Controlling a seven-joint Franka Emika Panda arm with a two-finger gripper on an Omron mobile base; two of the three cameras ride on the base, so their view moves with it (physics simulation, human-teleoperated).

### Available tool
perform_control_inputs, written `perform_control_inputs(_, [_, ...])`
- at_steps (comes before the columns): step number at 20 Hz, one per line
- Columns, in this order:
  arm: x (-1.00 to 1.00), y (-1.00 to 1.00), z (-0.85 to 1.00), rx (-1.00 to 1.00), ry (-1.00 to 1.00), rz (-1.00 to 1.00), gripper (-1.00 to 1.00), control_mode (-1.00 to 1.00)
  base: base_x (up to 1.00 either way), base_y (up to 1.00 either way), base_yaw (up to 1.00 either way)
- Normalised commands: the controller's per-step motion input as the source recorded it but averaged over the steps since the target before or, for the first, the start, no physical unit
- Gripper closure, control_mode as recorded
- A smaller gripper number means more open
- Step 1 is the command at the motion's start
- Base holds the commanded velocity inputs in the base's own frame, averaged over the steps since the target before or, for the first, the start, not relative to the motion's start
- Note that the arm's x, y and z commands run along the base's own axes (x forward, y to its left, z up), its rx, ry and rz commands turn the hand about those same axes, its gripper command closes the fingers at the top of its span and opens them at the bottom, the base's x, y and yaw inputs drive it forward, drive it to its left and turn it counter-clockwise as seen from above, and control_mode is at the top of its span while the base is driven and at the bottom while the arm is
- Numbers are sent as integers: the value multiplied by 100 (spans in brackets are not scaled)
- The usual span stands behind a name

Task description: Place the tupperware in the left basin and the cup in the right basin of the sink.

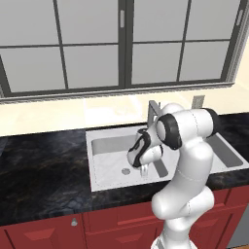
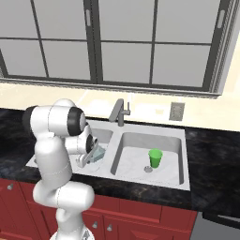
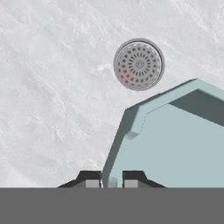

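the tupperware [image 3: 175, 140] is pinched by its rim between my two fingertips, my gripper [image 3: 112, 180] closed tight on the thin pale blue wall. in the hand view the container takes up the lower right, angular and translucent, and past its edge i see the round drain [image 3: 139, 64] in the marbled floor of the left basin [image 3: 52, 96]. from the right base view, the tupperware [image 2: 97, 153] hangs at the end of my hand just above the left basin [image 2: 104, 136], tilted, and it seems not to touch the floor there, though my wrist hides much of it. in the left base view my gripper [image 1: 144, 168] points down into the left basin [image 1: 109, 155], near its drain [image 1: 126, 171], by the divider.

the cup [image 2: 155, 158] stands upright in the right basin [image 2: 140, 154], bright green, close to that basin's drain. the grey faucet [image 2: 119, 112] rises behind the sink [image 2: 185, 180] at its middle, and the dark counter [image 1: 44, 170] runs around it.
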Motion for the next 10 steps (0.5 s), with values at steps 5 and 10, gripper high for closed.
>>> perform_control_inputs(5, [29,0,-16,0,1,0,100,-100,0,0,0])
perform_control_inputs(10, [36,0,-18,0,-1,0,100,-100,0,0,0])
